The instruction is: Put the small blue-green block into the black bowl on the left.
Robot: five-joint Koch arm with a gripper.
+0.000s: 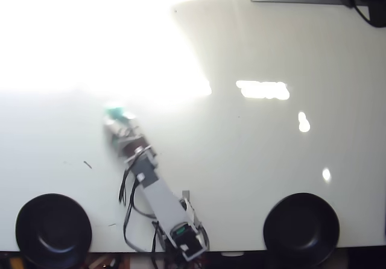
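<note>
The small blue-green block [113, 109] is seen, blurred, at the tip of the gripper [116, 114], apparently clamped and carried above the table [253, 148]. The arm is angled toward the black bowl [53, 228] at lower left, well apart; transport is judged underway.

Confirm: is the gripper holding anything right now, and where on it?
Apparently the small teal block, seen at the tip of the gripper. Motion blur hides which faces the jaws pinch.

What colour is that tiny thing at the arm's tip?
Blue-green; the small block shows, blurred, in the overhead view.
</note>
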